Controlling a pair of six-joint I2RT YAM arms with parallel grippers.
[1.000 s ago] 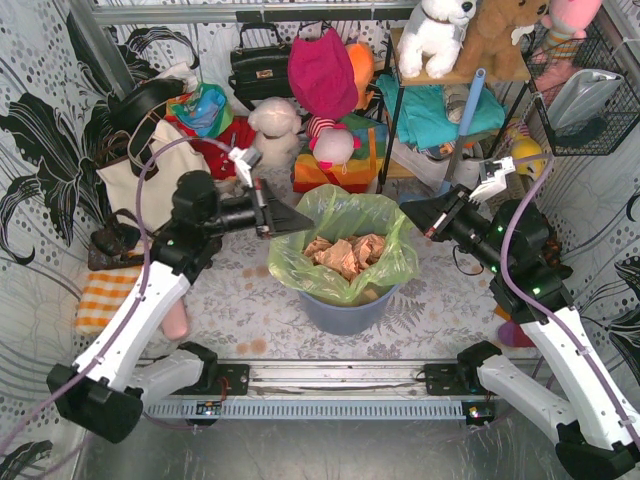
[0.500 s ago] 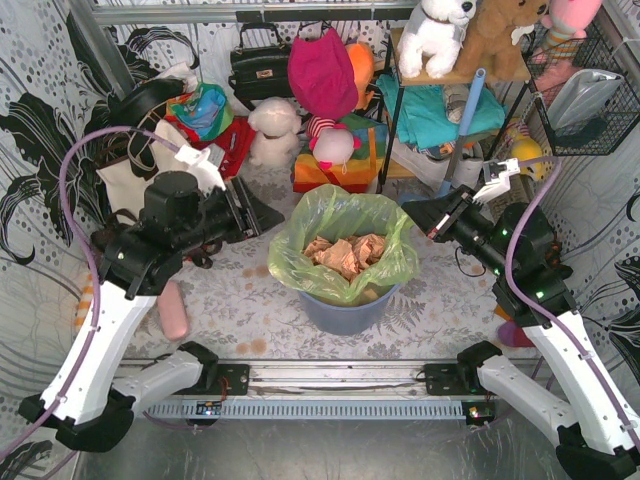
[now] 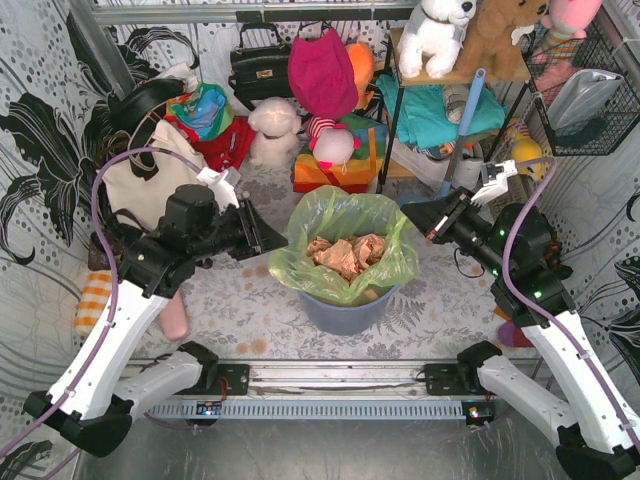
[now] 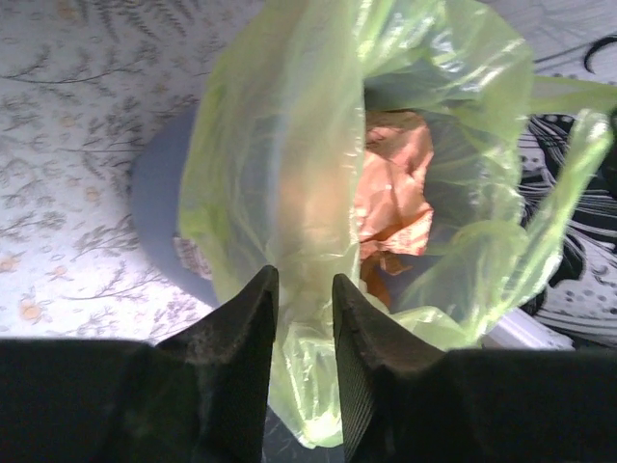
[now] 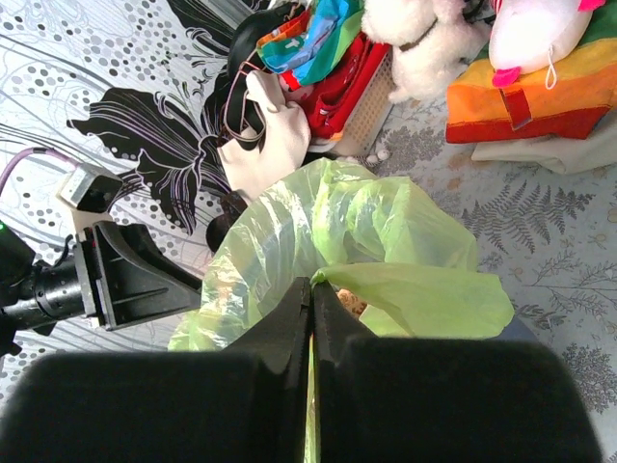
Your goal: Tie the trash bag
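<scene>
The trash bag [image 3: 340, 212] is light-green film lining a blue-grey bin [image 3: 345, 312], with crumpled tan paper [image 3: 345, 252] inside. My left gripper [image 3: 274, 240] is at the bag's left rim. In the left wrist view it [image 4: 305, 289] is open by a narrow gap, with loose film of the bag [image 4: 289, 145] lying between its fingers. My right gripper [image 3: 408, 213] is at the bag's right rim. In the right wrist view it [image 5: 311, 286] is shut on a fold of the bag's rim [image 5: 415, 289].
Handbags, a tote [image 3: 140, 185] and stuffed toys [image 3: 275, 130] crowd the back. A shelf rack [image 3: 450, 90] stands at the back right. A pink object [image 3: 176, 320] and an orange checked cloth [image 3: 95, 297] lie at the left.
My left gripper pulled back left from the bag's rim, then came lower to the bag's left side. My right gripper stayed shut on the right rim.
</scene>
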